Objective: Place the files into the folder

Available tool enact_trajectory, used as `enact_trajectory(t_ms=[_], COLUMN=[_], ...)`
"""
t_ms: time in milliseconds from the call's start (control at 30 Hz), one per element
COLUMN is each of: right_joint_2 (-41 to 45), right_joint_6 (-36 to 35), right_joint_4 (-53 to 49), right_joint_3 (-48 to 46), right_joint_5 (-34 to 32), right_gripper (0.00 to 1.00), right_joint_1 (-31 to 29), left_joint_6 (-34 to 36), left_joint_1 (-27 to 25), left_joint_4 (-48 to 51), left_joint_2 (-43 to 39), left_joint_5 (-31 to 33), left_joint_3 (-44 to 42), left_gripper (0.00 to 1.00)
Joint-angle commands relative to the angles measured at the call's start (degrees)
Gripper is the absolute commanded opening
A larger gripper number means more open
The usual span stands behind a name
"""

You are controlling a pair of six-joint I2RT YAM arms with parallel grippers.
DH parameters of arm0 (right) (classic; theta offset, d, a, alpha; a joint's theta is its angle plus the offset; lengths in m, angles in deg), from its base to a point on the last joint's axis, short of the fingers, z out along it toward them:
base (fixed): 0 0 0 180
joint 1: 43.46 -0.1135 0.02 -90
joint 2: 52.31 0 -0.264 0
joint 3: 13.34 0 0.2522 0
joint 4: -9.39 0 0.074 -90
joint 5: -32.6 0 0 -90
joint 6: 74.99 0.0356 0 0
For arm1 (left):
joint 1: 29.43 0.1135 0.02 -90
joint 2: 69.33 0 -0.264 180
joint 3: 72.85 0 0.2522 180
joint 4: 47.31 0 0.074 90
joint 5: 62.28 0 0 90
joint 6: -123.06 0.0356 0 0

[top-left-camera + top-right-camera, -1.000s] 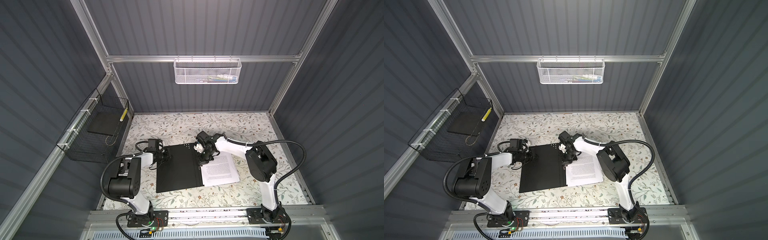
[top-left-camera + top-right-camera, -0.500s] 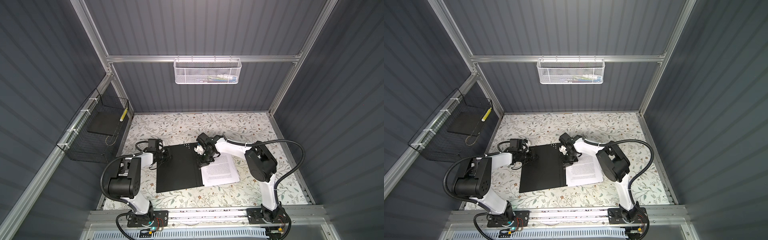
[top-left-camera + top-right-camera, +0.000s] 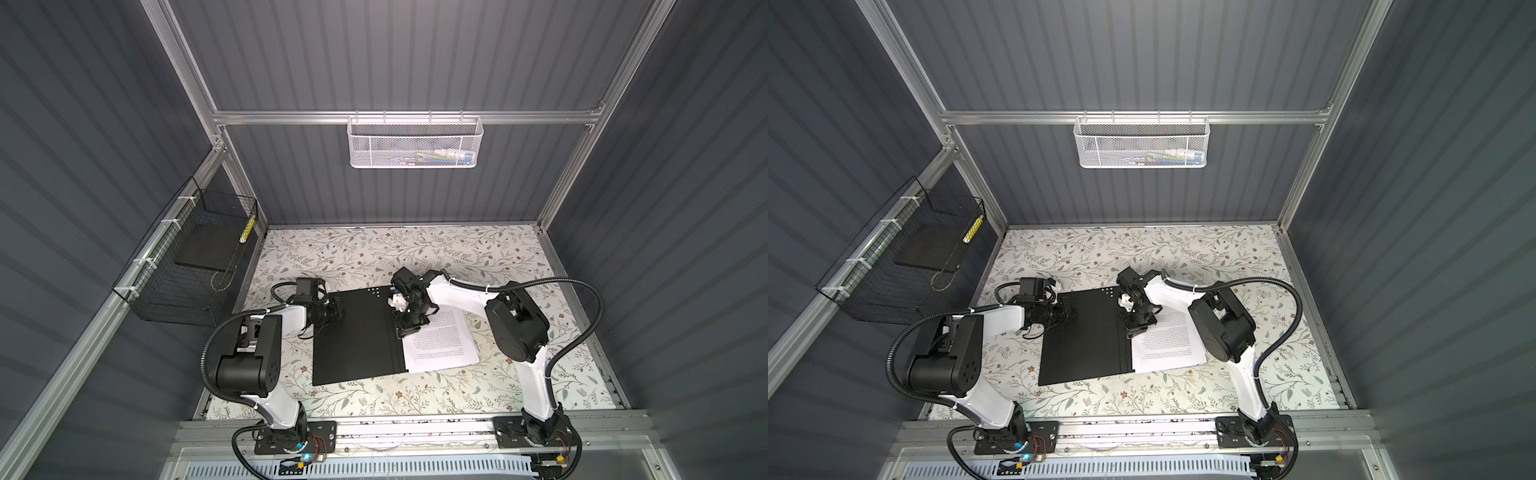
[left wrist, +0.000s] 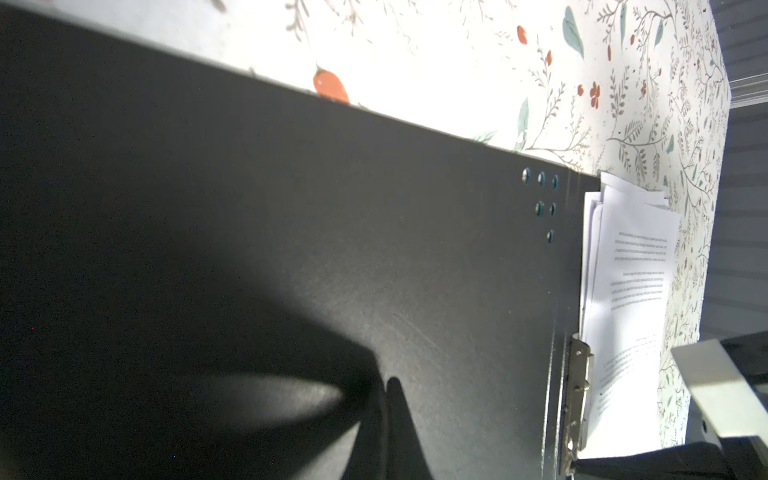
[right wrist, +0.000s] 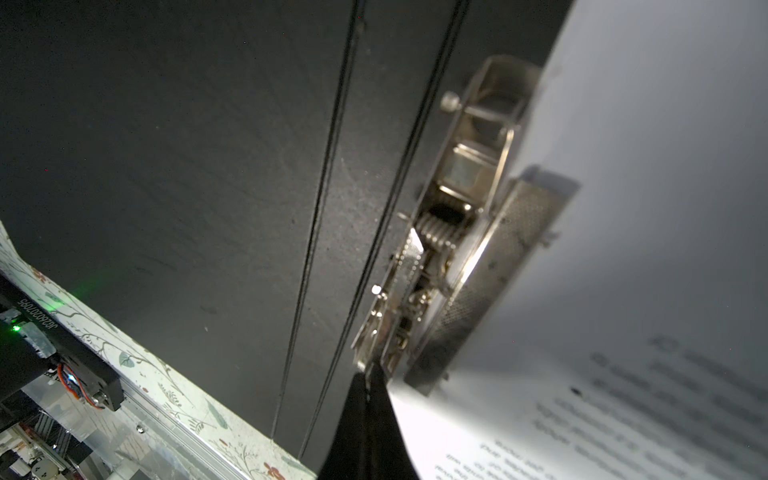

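The folder [image 3: 353,332] [image 3: 1084,336] lies open on the table, black inside up. The files [image 3: 440,345] [image 3: 1169,345], white sheets of small print, lie on its right half with their edge under the metal clip [image 5: 457,199] [image 4: 577,395]. My right gripper [image 3: 405,332] [image 3: 1133,332] [image 5: 370,370] is shut, and its tips touch the near end of the clip's lever. My left gripper [image 3: 337,318] [image 3: 1073,316] [image 4: 388,382] is shut too, with its tips down on the folder's left cover [image 4: 291,208] near the far left edge. Neither gripper holds anything.
A black wire basket [image 3: 166,266] hangs on the left wall with a black slab [image 3: 203,249] in it. A white mesh basket [image 3: 415,141] hangs on the back wall. The arms' base rail [image 3: 395,428] runs along the front. The floral table [image 3: 415,249] extends behind the folder.
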Motion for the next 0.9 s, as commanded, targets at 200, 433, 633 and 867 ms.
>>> enact_trajectory(t_ms=[200,433,633,867], right_joint_2=[-11.3,-15.6,-12.0,-1.7], right_joint_6=[-2.4,-2.8,-2.6,1.7], right_joint_4=[-7.4,-5.7,-3.9,4.7], right_joint_3=[0.1,2.2,0.6,-1.9], right_joint_5=[-12.0,-10.5,-8.7,4.9], right_gripper=[0.0,0.0,0.0,0.0], right_joint_1=[1.1,0.2,1.0,2.3], left_joint_6=[1.5,1.4,1.4,1.4], left_joint_1=[0.1,0.1,0.1,0.1], left_joint_4=[6.9,6.8,6.8,6.8], left_joint_2=[3.5,3.1,3.1,3.1], left_joint_5=[5.1,5.3,5.2,5.2], left_joint_3=[-2.5,-2.9,-2.9,-2.9], left_gripper=[0.0,0.0,0.0,0.0])
